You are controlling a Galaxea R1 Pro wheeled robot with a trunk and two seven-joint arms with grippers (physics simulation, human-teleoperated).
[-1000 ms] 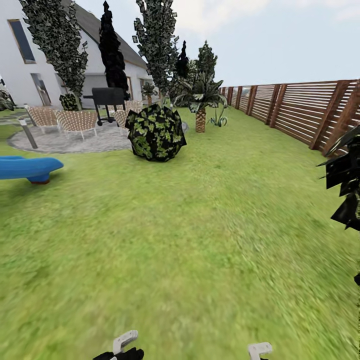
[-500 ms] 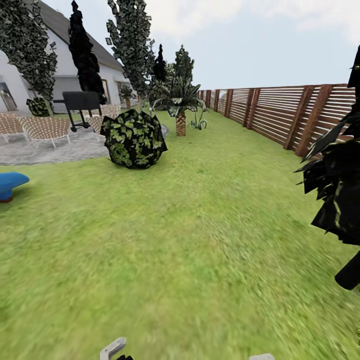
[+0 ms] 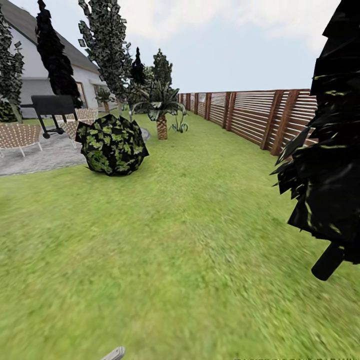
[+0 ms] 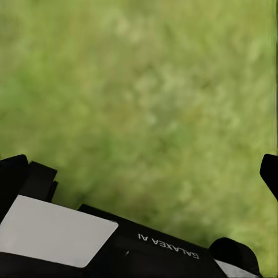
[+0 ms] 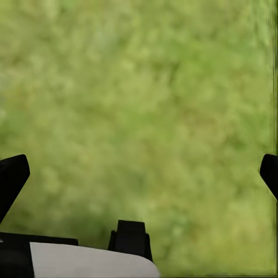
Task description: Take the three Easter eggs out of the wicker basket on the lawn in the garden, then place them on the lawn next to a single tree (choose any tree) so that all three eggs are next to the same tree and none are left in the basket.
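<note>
Lawn (image 3: 190, 240) under both wide-spread grippers, round bush (image 3: 112, 145) beyond

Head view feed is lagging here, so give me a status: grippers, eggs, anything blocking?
Both grippers open over bare lawn, holding nothing. No eggs or basket sighted. Black tree close on the right; round bush ahead left.

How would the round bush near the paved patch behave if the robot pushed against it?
The round bush would probably give way: its surface is loose leaves, not a solid body. It sits low and wide on the lawn with no visible trunk, so it seems unlikely to tip or roll.
</note>
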